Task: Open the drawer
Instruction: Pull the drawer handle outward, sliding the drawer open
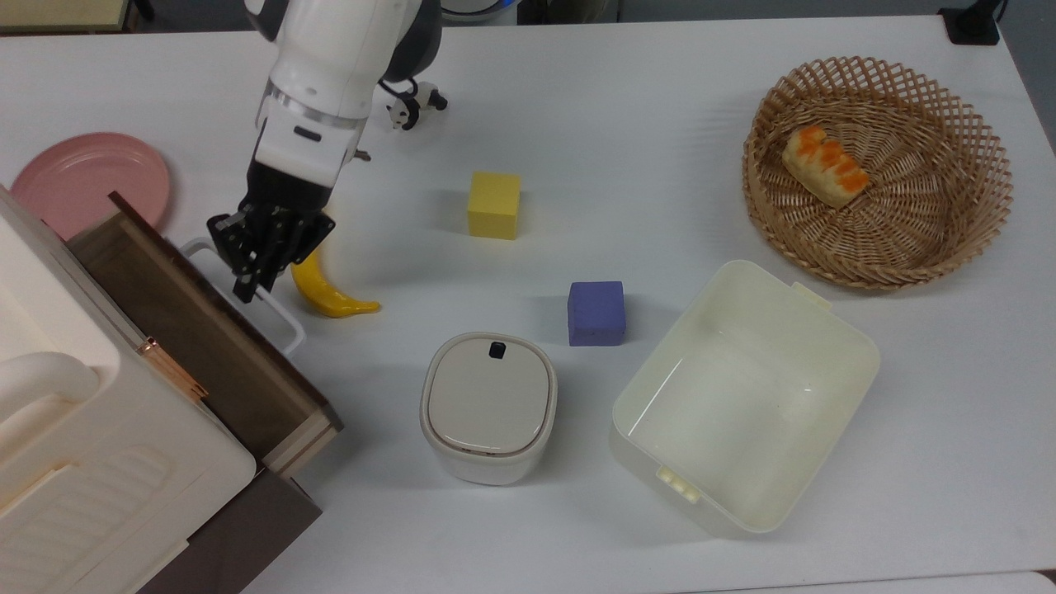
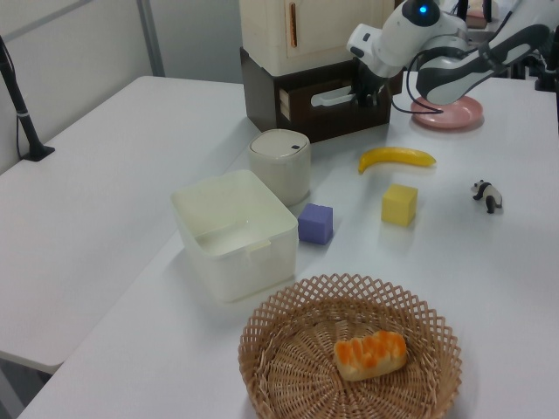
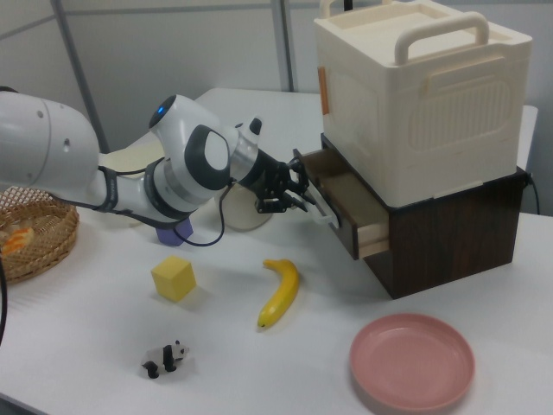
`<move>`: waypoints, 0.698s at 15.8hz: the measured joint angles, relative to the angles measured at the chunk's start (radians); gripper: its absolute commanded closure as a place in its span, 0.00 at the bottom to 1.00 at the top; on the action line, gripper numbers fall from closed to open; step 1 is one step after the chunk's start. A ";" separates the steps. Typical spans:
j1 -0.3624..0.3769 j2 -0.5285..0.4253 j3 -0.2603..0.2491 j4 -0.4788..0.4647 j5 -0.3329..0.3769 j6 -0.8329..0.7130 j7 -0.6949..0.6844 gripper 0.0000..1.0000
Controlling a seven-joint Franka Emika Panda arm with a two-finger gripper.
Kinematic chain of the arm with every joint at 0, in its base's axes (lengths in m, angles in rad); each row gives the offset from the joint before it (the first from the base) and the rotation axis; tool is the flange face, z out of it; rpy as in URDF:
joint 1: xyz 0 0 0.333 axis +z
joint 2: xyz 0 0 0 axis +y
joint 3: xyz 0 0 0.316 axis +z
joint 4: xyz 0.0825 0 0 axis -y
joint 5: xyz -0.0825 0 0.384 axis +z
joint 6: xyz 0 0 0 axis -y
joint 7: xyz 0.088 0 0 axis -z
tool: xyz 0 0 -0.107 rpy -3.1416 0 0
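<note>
The drawer (image 1: 206,338) stands partly pulled out from under the cream cabinet (image 1: 91,462), and its wooden inside shows in the top view. My gripper (image 1: 246,282) is shut on the drawer's white loop handle (image 1: 287,326), near the handle's far end. In the left view the gripper (image 2: 367,92) holds the handle (image 2: 330,97) in front of the dark brown front panel (image 2: 319,112). In the right view the gripper (image 3: 304,197) grips the handle (image 3: 327,211) and the drawer (image 3: 350,201) juts out toward the arm.
A banana (image 1: 328,295) lies just beside the gripper. A cream lidded canister (image 1: 488,406), a purple cube (image 1: 596,313), a yellow cube (image 1: 494,205) and a cream tub (image 1: 652,429) stand in the middle. A pink plate (image 1: 82,186), a toy panda (image 1: 412,103) and a wicker basket (image 1: 982,214) sit farther off.
</note>
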 measured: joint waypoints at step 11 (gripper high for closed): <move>0.029 -0.096 0.001 -0.105 0.000 0.000 0.001 0.91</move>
